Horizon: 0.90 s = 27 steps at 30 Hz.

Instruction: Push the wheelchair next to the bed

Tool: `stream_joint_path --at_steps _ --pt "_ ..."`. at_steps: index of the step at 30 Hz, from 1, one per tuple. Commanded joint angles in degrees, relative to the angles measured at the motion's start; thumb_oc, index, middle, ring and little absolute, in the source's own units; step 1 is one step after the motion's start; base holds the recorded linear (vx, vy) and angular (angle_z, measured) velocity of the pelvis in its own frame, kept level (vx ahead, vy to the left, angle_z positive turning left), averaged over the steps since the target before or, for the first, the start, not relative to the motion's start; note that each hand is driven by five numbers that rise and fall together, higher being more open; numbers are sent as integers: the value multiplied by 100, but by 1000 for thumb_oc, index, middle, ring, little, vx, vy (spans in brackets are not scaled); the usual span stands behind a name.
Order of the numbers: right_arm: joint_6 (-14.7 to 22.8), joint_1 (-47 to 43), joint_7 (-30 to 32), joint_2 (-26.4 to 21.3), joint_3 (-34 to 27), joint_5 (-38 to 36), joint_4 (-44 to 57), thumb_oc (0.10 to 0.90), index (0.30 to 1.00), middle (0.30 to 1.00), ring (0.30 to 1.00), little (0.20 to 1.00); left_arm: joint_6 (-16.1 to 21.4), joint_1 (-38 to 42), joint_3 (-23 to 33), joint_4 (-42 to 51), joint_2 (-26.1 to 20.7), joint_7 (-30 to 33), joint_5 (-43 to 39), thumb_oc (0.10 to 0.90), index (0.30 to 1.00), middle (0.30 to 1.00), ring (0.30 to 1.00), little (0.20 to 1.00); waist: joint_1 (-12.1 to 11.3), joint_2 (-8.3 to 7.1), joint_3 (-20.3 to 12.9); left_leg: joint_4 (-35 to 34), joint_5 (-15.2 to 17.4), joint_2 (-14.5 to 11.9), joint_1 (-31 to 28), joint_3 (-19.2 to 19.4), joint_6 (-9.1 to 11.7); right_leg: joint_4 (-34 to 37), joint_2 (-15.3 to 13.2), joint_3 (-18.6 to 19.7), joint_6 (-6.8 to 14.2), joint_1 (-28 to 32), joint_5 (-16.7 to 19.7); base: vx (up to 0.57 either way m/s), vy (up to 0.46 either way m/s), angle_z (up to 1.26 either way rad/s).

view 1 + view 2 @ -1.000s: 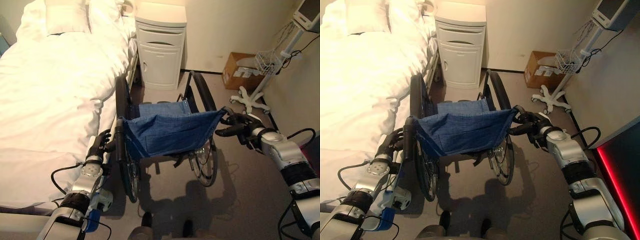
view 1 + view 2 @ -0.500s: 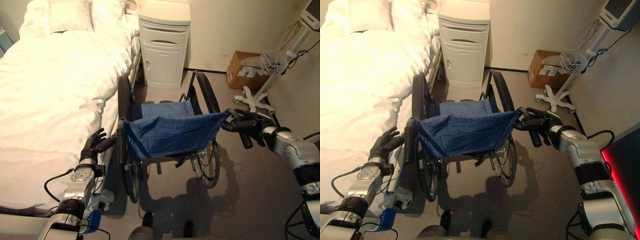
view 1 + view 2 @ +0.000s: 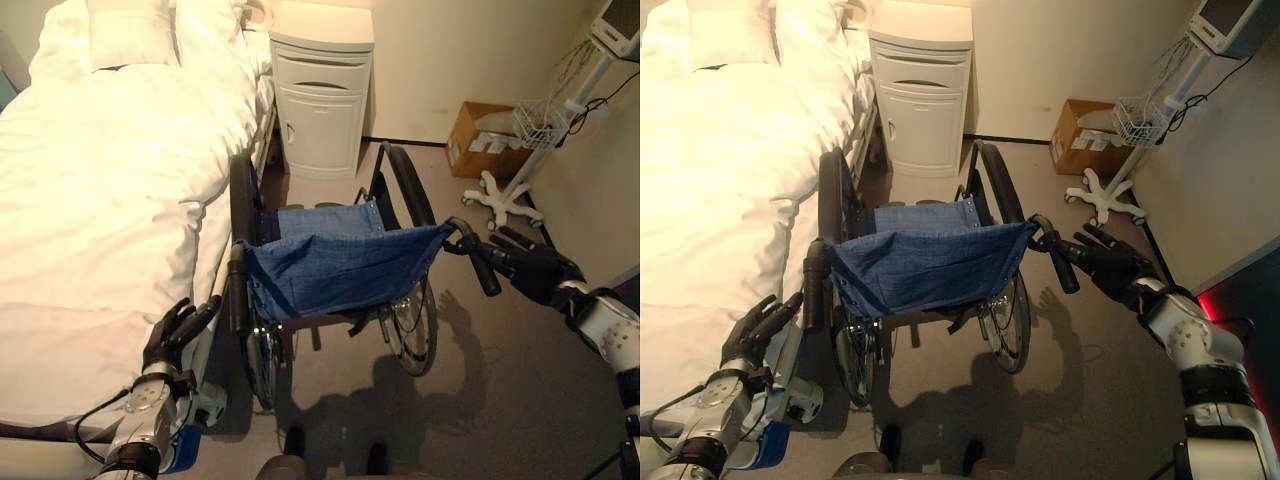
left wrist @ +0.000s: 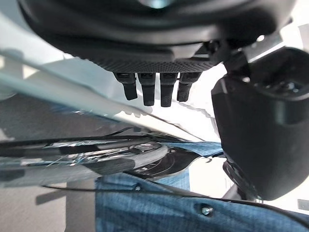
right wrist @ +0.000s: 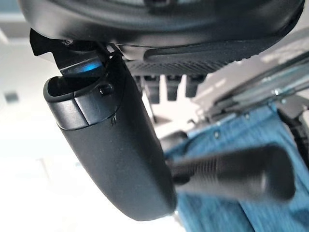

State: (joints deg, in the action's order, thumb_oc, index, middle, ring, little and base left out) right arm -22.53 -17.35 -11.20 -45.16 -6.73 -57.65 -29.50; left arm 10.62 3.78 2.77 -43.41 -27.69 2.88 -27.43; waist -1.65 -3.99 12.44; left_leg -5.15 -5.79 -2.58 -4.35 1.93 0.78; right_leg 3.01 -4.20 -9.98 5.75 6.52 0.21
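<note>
Left eye view: wheelchair [image 3: 335, 275] parked close alongside the bed [image 3: 100, 210], blue fabric backrest facing the camera, front pointing toward the white bedside cabinet [image 3: 322, 95].
Left hand [image 3: 175, 332]: low beside the bed edge, just behind the left push handle [image 3: 237, 292], fingers straight and spread, off the handle, holding nothing.
Left wrist view: fingers [image 4: 150, 89] extended in a row, blue fabric and a wheel past them, nothing gripped.
Right hand [image 3: 530, 270]: just to the right of the right push handle [image 3: 482, 265], fingers stretched out loosely, not wrapped round it.
Right wrist view: dark handle grip [image 5: 231, 173] lying across past the thumb, fingers uncurled above it.
Far wall: cardboard box [image 3: 482, 142] on the floor, next to the wheeled stand [image 3: 520, 165] carrying a wire basket.
Bed: white duvet and pillows [image 3: 125, 30], left wheel near the bed frame.
</note>
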Motion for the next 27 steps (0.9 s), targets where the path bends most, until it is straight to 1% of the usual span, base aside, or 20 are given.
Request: stream_joint_path --at_steps 1,2,3,6,8,10,11,13,14,15,16,17,19,21,22,23,24,26,27 --pt "655 -124 -333 -525 -290 343 -226 800 900 900 900 900 820 237 194 24 -200 73 -143 800 900 900 900 900 5 -161 -470 535 1044 217 -27 344 -135 -594 -91 26 95 -329 -210 -36 -20 -1" --pt "791 195 -526 -279 -333 602 -301 800 900 900 900 900 898 138 193 -24 -41 104 -125 800 900 900 900 900 18 -159 -439 542 1039 221 -20 354 -148 -600 -80 40 89 -343 -207 0 0 0" --pt "826 337 -625 -143 -347 611 -321 800 900 900 900 900 931 84 180 -41 39 114 -88 800 900 900 900 900 17 -153 -423 543 1038 219 -23 359 -153 -603 -80 35 88 -346 -205 0 0 0" --pt "1165 749 -777 464 -435 494 -439 800 900 900 900 900 1011 -92 94 -108 348 111 252 800 900 900 900 900 1 -125 -406 543 1044 220 -37 361 -177 -610 -76 23 80 -344 -215 -1 -6 -1" --pt "1347 919 -708 906 -431 182 -554 800 900 900 900 900 1057 -149 13 -204 512 111 417 800 900 900 900 900 -4 -99 -403 544 1050 223 -38 369 -190 -619 -74 1 76 -347 -224 2 -11 -4" --pt "1586 1102 -864 1449 -440 -143 -893 800 900 900 900 900 1122 -212 -41 -353 675 97 455 800 900 900 900 900 4 -56 -401 525 1062 226 -67 385 -202 -613 -70 1 75 -331 -236 9 3 -6" --pt "1633 1181 -994 1681 -450 -406 -1013 800 900 900 900 900 1143 -248 -66 -394 742 109 461 800 900 900 900 900 6 -40 -400 523 1068 227 -73 390 -205 -613 -69 -4 71 -329 -241 9 9 -3" --pt "1585 1344 -1345 2217 -500 -1018 -1372 800 900 900 900 900 1190 -315 -99 -506 854 79 567 800 900 900 900 900 13 -13 -396 532 1088 247 -78 384 -220 -623 -58 20 75 -335 -255 0 0 0" --pt "1583 1390 -1439 2435 -471 -957 -1629 800 900 900 900 900 1215 -329 -145 -561 917 103 607 800 900 900 900 900 10 5 -388 537 1098 261 -76 379 -229 -627 -51 27 76 -340 -261 0 0 0" --pt "1533 1413 -1456 2543 -445 -860 -1793 800 900 900 900 900 1224 -340 -178 -594 954 116 651 800 900 900 900 900 7 14 -382 539 1103 267 -76 378 -233 -630 -48 28 75 -342 -265 0 0 0" --pt "1536 1460 -1536 2742 -372 -562 -2172 800 900 900 900 900 1267 -368 -262 -656 1045 171 805 800 900 900 900 900 6 46 -362 545 1107 274 -79 378 -238 -642 -43 33 63 -350 -275 0 0 0" --pt "1641 1488 -1557 2883 -267 -289 -2430 800 900 900 900 900 1271 -401 -333 -698 1103 177 862 800 900 900 900 900 0 72 -342 558 1107 281 -79 369 -242 -649 -36 55 53 -351 -276 0 0 0" --pt "1718 1520 -1682 3052 -122 50 -2907 800 900 900 900 900 1333 -450 -438 -862 1212 117 971 800 900 900 900 900 -17 111 -318 587 1108 295 -69 352 -249 -657 -25 68 33 -350 -277 0 0 0" --pt "1817 1512 -1783 3152 32 323 -3209 800 900 900 900 900 1424 -440 -566 -1008 1292 86 1320 800 900 900 900 900 -26 143 -307 598 1102 303 -62 336 -247 -656 -24 63 20 -351 -273 -4 8 -5" --pt "1842 1509 -1796 3218 120 394 -3274 800 900 900 900 900 1473 -439 -666 -1086 1329 90 1493 800 900 900 900 900 -24 166 -300 618 1099 309 -56 325 -243 -665 -22 61 11 -346 -274 3 6 -4" --pt "1842 1509 -1796 3218 120 394 -3274 800 900 900 900 900 1473 -439 -666 -1086 1329 90 1493 800 900 900 900 900 -24 166 -300 618 1099 309 -56 325 -243 -665 -22 61 11 -346 -274 0 0 0" --pt "1959 1519 -1780 3324 323 377 -3226 800 900 900 900 900 1518 -448 -808 -1162 1383 -18 1564 800 900 900 900 900 -11 205 -290 639 1092 322 -54 310 -242 -678 -20 61 -6 -339 -283 2 32 -1" --pt "2176 1528 -1819 3439 578 541 -3145 800 900 900 900 900 1619 -427 -1021 -1202 1460 -36 1878 800 900 900 900 900 16 259 -287 637 1084 340 -51 297 -246 -676 -21 61 -21 -339 -293 -10 55 -3" --pt "2247 1540 -1835 3491 722 573 -3110 800 900 900 900 900 1603 -423 -1147 -1227 1498 -80 1836 800 900 900 900 900 36 292 -292 637 1078 349 -51 294 -244 -678 -23 54 -29 -340 -297 -19 69 -3"
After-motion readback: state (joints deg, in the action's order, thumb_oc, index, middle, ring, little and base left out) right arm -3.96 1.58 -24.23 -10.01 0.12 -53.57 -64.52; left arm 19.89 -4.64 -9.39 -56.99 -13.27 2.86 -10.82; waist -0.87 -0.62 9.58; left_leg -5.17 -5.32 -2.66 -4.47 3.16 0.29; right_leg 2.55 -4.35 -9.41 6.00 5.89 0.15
